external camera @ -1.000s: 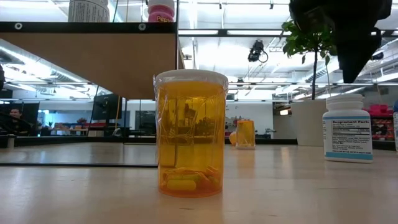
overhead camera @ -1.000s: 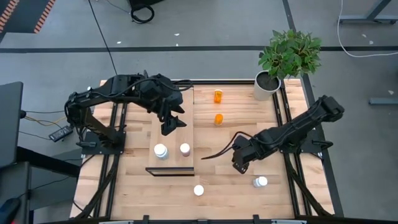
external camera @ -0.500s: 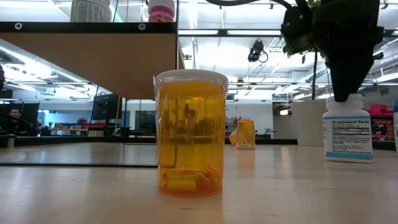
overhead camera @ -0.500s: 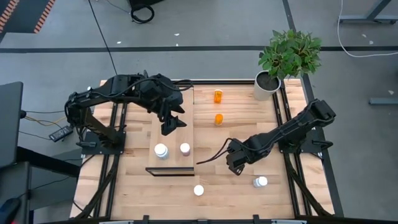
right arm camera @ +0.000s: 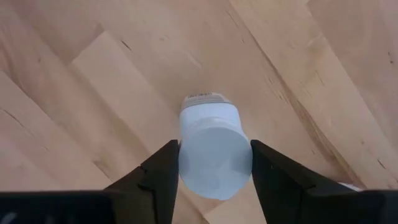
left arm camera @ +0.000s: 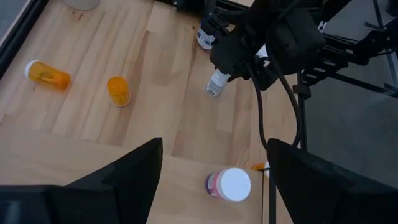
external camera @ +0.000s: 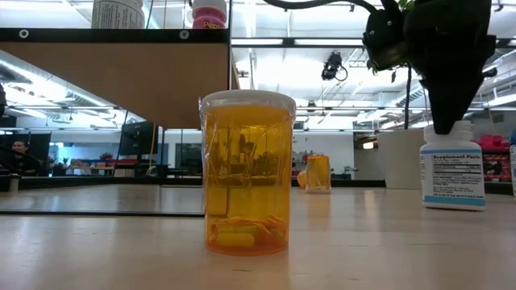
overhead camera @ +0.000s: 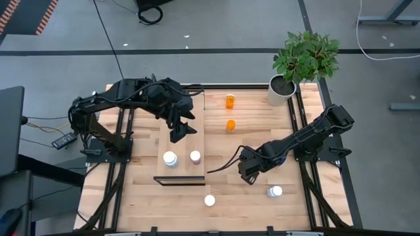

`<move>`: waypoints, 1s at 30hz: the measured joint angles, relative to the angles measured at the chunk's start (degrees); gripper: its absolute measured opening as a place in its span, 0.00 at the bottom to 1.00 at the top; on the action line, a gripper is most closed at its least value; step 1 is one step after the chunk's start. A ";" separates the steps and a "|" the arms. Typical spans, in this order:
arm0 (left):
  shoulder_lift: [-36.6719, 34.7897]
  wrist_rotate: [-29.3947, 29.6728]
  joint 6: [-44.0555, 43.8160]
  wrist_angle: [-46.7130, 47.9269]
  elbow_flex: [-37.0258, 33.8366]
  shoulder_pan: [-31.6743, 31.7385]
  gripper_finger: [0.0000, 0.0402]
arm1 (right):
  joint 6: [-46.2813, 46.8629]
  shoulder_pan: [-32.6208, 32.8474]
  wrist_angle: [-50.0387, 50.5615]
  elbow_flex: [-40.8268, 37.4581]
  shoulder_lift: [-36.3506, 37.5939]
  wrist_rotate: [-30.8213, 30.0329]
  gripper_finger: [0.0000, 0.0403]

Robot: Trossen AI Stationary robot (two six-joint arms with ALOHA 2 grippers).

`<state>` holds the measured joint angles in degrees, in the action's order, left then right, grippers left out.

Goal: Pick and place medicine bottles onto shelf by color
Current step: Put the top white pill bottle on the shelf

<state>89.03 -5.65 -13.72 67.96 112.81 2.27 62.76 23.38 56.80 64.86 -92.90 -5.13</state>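
Note:
My right gripper [overhead camera: 248,173] stands over a white-capped white bottle [external camera: 452,165] with a blue-trimmed label, which stands on the tabletop, and is shut on its cap. My left gripper [overhead camera: 182,131] hovers open and empty above the light-wood shelf [overhead camera: 184,172]. On the shelf stand a white bottle [overhead camera: 170,158] and a pink, white-capped bottle [left arm camera: 229,185]. An upright orange bottle [external camera: 247,173] stands near the table's front. Two more orange bottles [overhead camera: 230,101] [overhead camera: 230,125] are at the back, the farther one lying on its side [left arm camera: 46,73]. My right gripper pinches the white bottle's cap [right arm camera: 215,155] between its two fingers [right arm camera: 163,177], one on each side. The fingers come from above, pointing down. The bottle's base is on the tabletop, and it stands about upright.
A potted plant [overhead camera: 295,65] stands at the back right corner. Another white-capped bottle [overhead camera: 274,191] stands near the front right. The shelf sits raised above the tabletop [external camera: 113,72] on its dark frame.
My right gripper has come down onto the white bottle's cap. My left arm has kept still.

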 joint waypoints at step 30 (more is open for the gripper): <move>-4.08 -10.30 11.45 -11.41 0.05 4.65 0.73 | -25.72 -12.54 5.54 49.88 0.02 -11.64 0.46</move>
<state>84.95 -15.95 -2.26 56.56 112.86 6.92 37.04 10.84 62.34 114.74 -92.88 -16.77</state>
